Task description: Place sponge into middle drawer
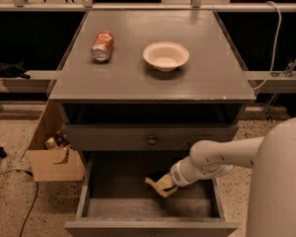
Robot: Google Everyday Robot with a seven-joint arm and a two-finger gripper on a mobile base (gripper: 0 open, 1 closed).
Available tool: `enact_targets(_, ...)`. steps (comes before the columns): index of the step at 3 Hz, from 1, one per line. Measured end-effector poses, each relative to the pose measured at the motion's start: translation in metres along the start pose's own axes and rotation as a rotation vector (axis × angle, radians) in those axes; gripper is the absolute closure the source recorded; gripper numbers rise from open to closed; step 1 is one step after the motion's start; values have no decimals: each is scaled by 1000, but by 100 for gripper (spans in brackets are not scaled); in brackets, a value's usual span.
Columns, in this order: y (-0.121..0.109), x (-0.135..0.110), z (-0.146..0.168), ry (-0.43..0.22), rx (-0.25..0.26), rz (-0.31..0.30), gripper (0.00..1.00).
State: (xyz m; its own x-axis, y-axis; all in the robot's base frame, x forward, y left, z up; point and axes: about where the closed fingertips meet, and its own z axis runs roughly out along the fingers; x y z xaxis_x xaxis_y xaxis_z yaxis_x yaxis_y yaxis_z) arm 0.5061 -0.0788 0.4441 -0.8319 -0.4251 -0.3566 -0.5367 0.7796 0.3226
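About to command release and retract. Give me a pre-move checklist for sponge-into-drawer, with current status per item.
1. Middle drawer pulled out: ok.
2. Gripper inside the drawer box, below the knobbed drawer front: ok.
3. Sponge at the gripper tip, over the drawer floor: ok.
4. Sponge resting on the floor rather than held above it: cannot tell.
5. Arm clearance from the drawer front above for retract: cannot tell.
6. Soda can and bowl on the cabinet top, away from the arm: ok.
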Motion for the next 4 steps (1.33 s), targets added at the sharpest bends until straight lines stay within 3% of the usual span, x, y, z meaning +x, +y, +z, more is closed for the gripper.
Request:
enact_targets(2, 3, 22, 83, 74, -82, 28, 100)
enact_targets(3, 3, 22, 83, 74, -82, 28, 100)
enact_targets(4, 3, 22, 83, 74, -82, 28, 82)
